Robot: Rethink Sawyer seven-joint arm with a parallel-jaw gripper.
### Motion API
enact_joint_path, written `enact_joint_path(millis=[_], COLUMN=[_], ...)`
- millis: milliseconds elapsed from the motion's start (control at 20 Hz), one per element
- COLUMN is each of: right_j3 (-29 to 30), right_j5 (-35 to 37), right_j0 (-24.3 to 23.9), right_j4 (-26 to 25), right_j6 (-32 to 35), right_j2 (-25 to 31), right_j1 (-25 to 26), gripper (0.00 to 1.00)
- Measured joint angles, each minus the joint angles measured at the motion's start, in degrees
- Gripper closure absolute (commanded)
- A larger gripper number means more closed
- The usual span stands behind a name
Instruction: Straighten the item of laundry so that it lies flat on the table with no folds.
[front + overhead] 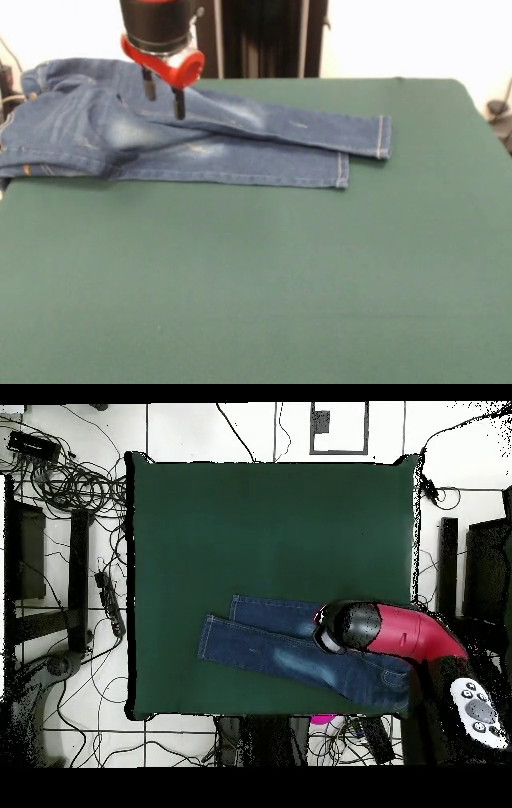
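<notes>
Gripper (163,94) first: it hangs from my red and black arm (400,634), two thin black fingers (179,104) pointing down, parted with a clear gap and holding nothing. Their tips sit well above the denim; they do not touch the cloth.

Directly beneath is the small pair of blue jeans (200,136), around the crotch and upper thigh, where pale faded patches show. The waist end lies bunched and rumpled at the table edge, and may be hanging slightly over it. From there the two legs run out across the dark green table (256,280), the upper leg angled across and overlapping the lower one, hems close together. Most of the tabletop is bare.

Risks, as I judge them: closing down there could pinch both overlapping layers together, so a pull drags the legs as one instead of separating them. Tugging toward the edge could slide the waist off the table.
</notes>
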Motion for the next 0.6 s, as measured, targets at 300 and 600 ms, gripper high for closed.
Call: enact_joint_path(millis=[300, 600], right_j3=[0.91, 3.30], right_j5=[-0.02, -0.02], right_j0=[1.87, 5.19], right_j4=[3.17, 8.44], right_j6=[0.02, 0.36], right_j2=[-2.09, -4.52], right_j1=[1.98, 2.42], gripper=[0.00, 0.00])
